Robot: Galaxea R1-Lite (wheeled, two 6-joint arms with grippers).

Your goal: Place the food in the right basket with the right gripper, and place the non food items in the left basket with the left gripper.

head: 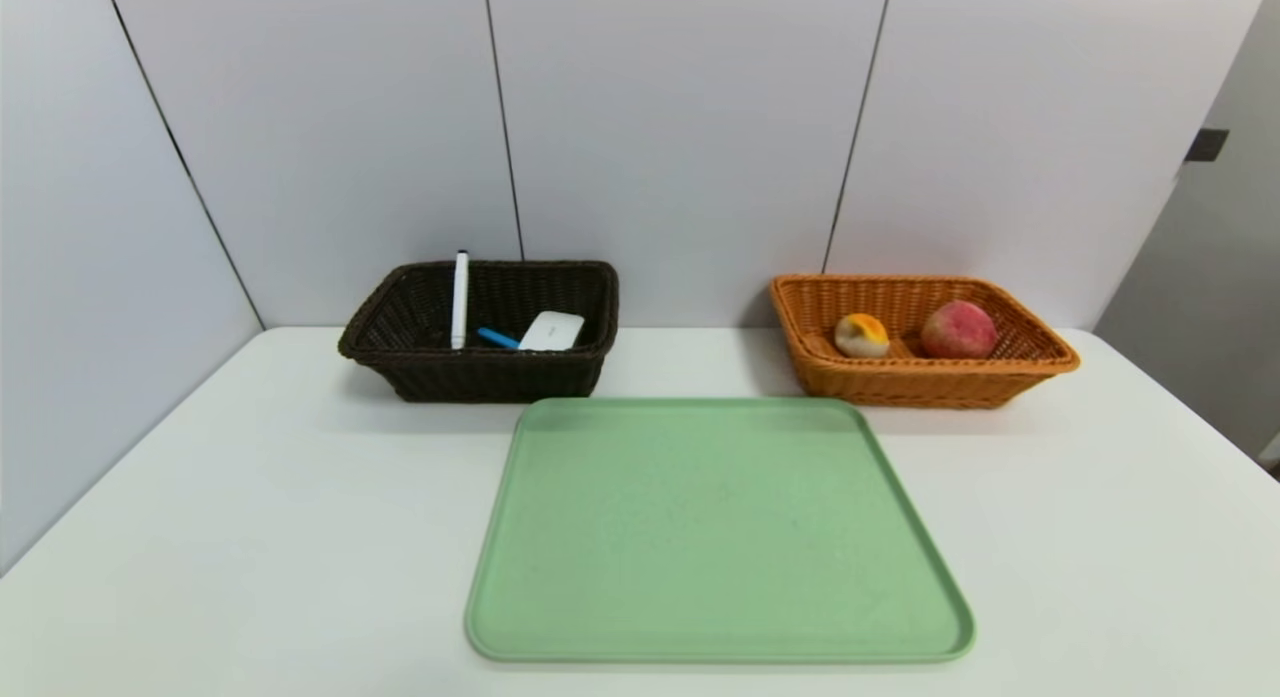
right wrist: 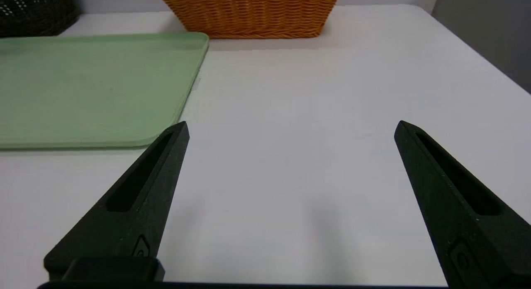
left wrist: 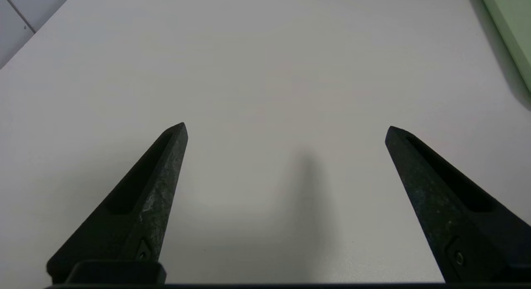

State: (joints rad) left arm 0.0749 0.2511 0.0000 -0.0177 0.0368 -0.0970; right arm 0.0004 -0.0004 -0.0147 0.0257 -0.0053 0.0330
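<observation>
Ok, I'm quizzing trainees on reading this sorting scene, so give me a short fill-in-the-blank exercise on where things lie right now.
1. The peach and the bun lie in the ____ basket.
2. The marker leans upright in the ____ basket, beside the white box.
3. The tray between the baskets holds ____ items.
4. The left tool and the right tool both have their fingers ____.

Missing words: orange; dark brown; no; open

Black pointed fingers, seemingly slotted
</observation>
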